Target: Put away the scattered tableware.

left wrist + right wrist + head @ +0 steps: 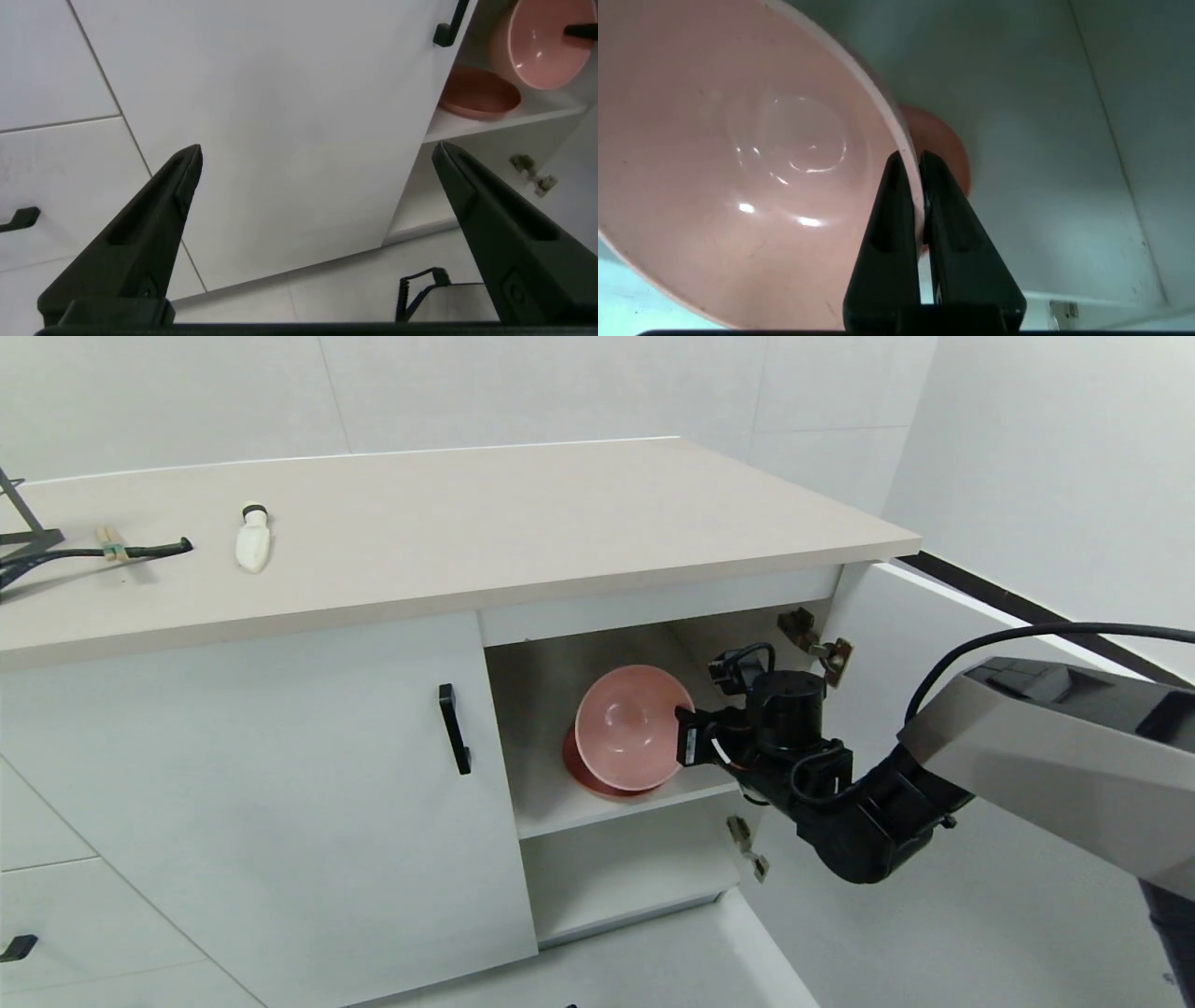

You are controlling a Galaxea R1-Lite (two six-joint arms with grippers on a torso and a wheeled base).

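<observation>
Pink and glossy, the bowl [627,723] is the thing in hand. You hold it at the rim with the right gripper [686,737], whose two fingers are pressed together on the edge, one inside and one outside. The bowl is inside the open cupboard [541,700], above the upper shelf [560,817], and it is tipped on its side so that its hollow faces out toward the room. Under and behind it a darker red plate [581,773] lies flat on the same shelf. Whether the lower edge of the bowl touches the plate, I cannot tell.

I judge that you are in the placing step. The next move asks you to turn the wrist until the bowl is level, bring it down onto the plate, and only then let the fingers go — if you release it tilted as it is, it may roll off the shelf.

The bowl looks smooth, with a round flat bottom and a thin rim; it seems light, and such a rim can slip.

Your left gripper [318,168] hangs low in front of the closed door [280,121], with its fingers spread wide and nothing between them. On the counter [513,513] lies a small white thing [253,537] — perhaps the next to store.
</observation>
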